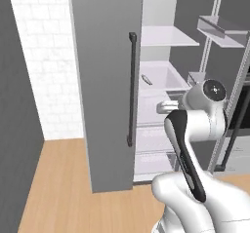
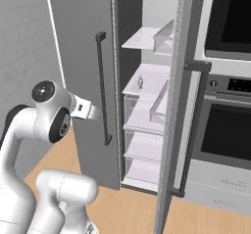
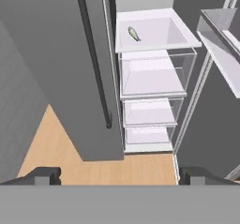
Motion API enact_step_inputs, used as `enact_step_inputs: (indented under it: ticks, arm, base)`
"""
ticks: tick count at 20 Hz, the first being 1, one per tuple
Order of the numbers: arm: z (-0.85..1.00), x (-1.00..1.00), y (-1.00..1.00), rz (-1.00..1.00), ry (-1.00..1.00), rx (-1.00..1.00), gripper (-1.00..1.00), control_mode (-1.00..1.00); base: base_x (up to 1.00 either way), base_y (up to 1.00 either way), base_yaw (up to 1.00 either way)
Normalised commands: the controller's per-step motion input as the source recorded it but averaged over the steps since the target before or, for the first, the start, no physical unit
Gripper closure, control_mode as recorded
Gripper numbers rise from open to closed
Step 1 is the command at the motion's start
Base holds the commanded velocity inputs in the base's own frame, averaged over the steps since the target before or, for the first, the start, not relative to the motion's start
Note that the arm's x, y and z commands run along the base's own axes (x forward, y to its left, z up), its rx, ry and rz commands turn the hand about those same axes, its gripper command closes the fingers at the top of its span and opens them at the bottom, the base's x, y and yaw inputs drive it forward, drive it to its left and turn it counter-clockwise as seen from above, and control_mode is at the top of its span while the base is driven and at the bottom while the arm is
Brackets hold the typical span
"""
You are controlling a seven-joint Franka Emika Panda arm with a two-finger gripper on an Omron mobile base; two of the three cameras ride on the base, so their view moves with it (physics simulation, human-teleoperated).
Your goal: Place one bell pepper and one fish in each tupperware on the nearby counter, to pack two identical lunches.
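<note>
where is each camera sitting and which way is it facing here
Left base view: behind the arm's left, facing the open fridge; white arm at lower right.
Right base view: behind its right, facing the fridge and oven; arm at lower left.
Hand view: on the hand, facing the fridge shelves; open gripper at bottom.
Shared: a fish on a fridge shelf.

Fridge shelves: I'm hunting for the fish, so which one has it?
The middle white shelf, directly above the clear drawers, holds one small fish; the shelf above looks bare.

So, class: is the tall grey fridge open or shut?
Open: the right-hand fridge door is swung outward, exposing white shelves and a small silvery fish.
</note>
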Motion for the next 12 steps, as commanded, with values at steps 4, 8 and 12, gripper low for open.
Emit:
enact_step_inputs:
  ticks: [4, 8, 12]
  arm:
    - [0.00, 0.00, 0.00, 0.00, 0.00, 0.00, -1.00, 1.00]
    - [0.00, 0.00, 0.00, 0.00, 0.00, 0.00, -1.00, 1.00]
    - [0.00, 0.00, 0.00, 0.00, 0.00, 0.00, -1.00, 1.00]
  base:
    - [0.23, -0.53, 0.00]
    - [0.44, -0.36, -0.06]
    - [0.75, -0.02, 0.00]
